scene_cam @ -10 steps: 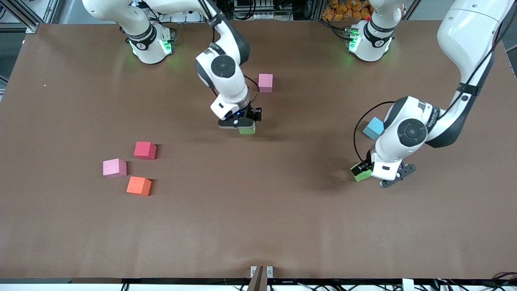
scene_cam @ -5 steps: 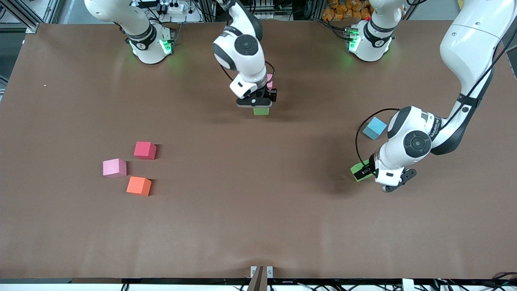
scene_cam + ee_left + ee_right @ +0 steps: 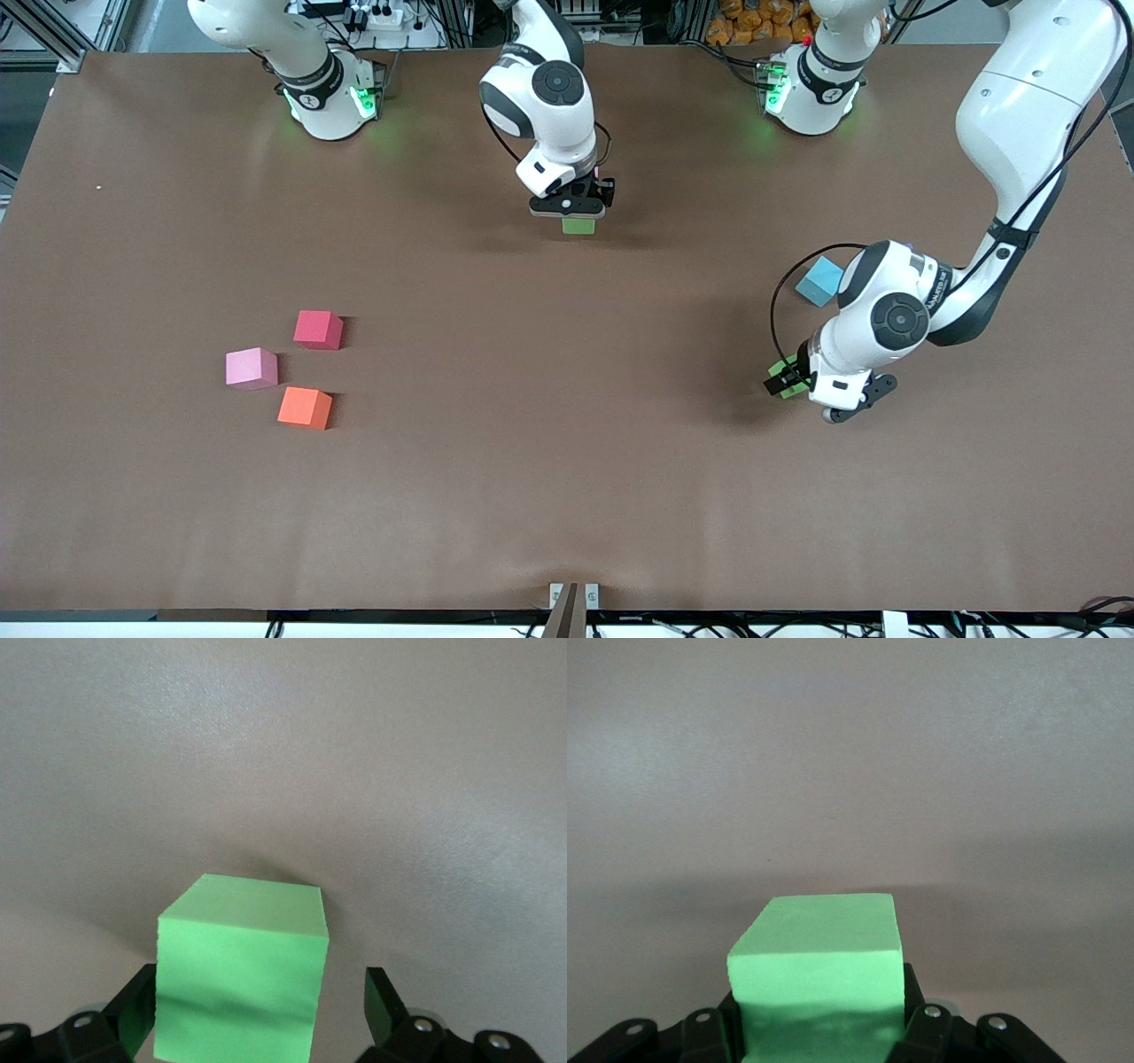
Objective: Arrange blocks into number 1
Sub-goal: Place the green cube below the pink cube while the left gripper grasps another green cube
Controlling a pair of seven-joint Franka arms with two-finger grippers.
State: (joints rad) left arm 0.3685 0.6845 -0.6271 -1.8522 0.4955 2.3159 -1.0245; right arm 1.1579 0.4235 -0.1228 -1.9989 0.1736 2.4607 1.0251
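Right gripper (image 3: 578,213) is up over the middle of the table (image 3: 567,496), nearer the robots' bases, and it has a green block (image 3: 578,226) pinched between its fingers. Its wrist camera confirms it: the same green block (image 3: 818,979) sits snug between the black fingers (image 3: 923,1028), both pressed on its sides. A sliver of pink pokes out by that wrist in the front view, probably another block, though the arm hides nearly all of it.

Over at the left arm's end, the left gripper (image 3: 802,390) is down low around a second green block (image 3: 787,377). The front view hides most of that one under the wrist; the left wrist camera shows it plainly, the second green block (image 3: 239,970) resting on the table with the fingers (image 3: 383,1003) spread wide, a clear gap on one side.

A light blue block (image 3: 819,280) sits just beside that arm, farther from the front camera. Toward the right arm's end, the red block (image 3: 318,329), pink block (image 3: 251,368) and orange block (image 3: 304,408) cluster close together, not touching.
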